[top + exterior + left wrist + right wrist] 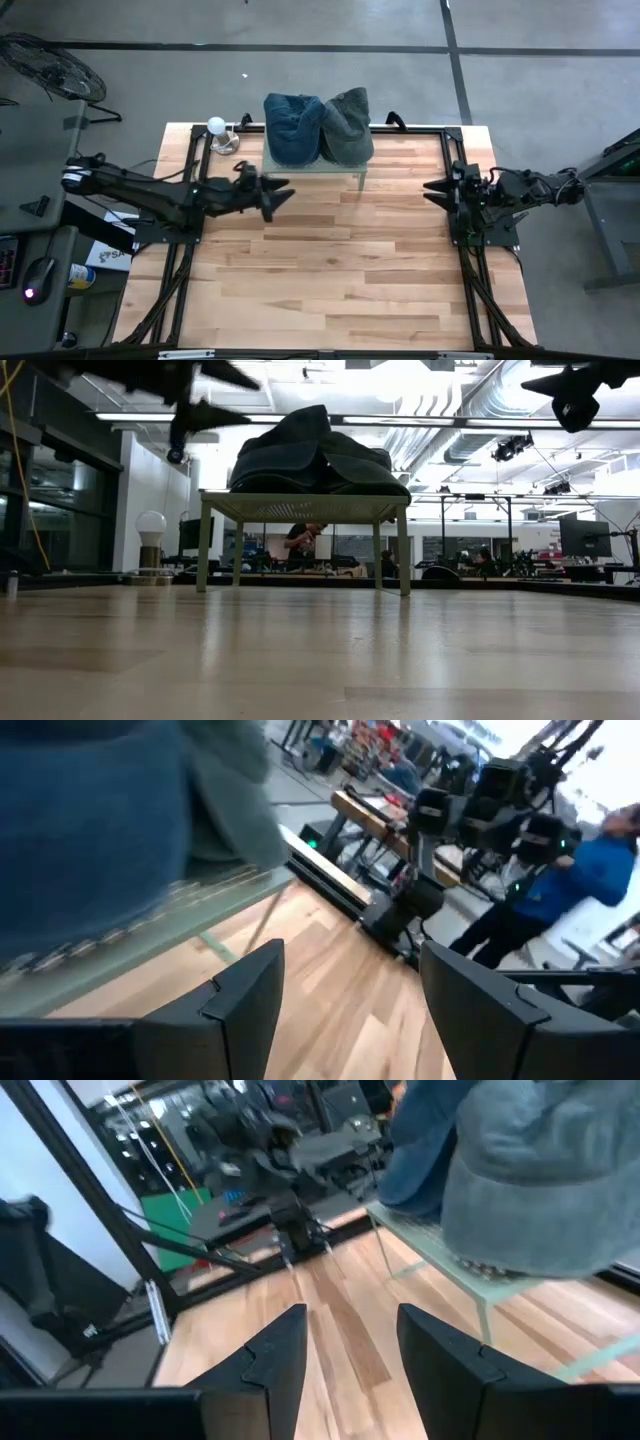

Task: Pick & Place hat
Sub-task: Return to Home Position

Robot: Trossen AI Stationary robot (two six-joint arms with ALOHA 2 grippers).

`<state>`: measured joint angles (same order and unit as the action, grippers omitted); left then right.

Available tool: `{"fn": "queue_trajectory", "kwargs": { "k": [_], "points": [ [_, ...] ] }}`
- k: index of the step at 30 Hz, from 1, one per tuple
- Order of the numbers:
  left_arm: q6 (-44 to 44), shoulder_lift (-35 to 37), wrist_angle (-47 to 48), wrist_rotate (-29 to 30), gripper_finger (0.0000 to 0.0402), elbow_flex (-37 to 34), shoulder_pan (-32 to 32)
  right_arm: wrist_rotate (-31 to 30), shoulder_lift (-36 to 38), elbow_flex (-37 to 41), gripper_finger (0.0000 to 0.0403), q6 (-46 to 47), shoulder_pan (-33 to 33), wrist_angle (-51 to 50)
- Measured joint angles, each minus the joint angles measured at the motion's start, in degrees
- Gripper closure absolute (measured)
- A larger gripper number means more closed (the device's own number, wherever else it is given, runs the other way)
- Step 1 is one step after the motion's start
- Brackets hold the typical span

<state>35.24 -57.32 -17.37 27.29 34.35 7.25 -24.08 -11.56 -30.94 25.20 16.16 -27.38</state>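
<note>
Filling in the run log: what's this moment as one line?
blue caps, gray caps: on shelf | left gripper: open, empty, near shelf | right gripper: open, empty, table's right side

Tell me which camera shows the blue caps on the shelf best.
The high view: the blue caps lie fully visible beside the gray caps. The low view shows only a dark silhouette; the left wrist view a cropped close-up; the right wrist view a part behind the gray ones.
</note>
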Motion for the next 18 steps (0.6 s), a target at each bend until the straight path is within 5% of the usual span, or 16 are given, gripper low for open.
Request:
{"fn": "queue_trajectory", "kwargs": {
  "k": [8,18],
  "points": [
    [1.3,10.2,-13.2,3.3,0.0172,-16.7,0.0,-1.7,0.1,0.0,0.0254,0.1,0.0,2.5],
    [1.0,23.0,-15.6,2.2,0.0172,-27.9,-0.1,-5.5,0.1,0.0,0.0254,3.4,0.0,2.6]
  ]
}}
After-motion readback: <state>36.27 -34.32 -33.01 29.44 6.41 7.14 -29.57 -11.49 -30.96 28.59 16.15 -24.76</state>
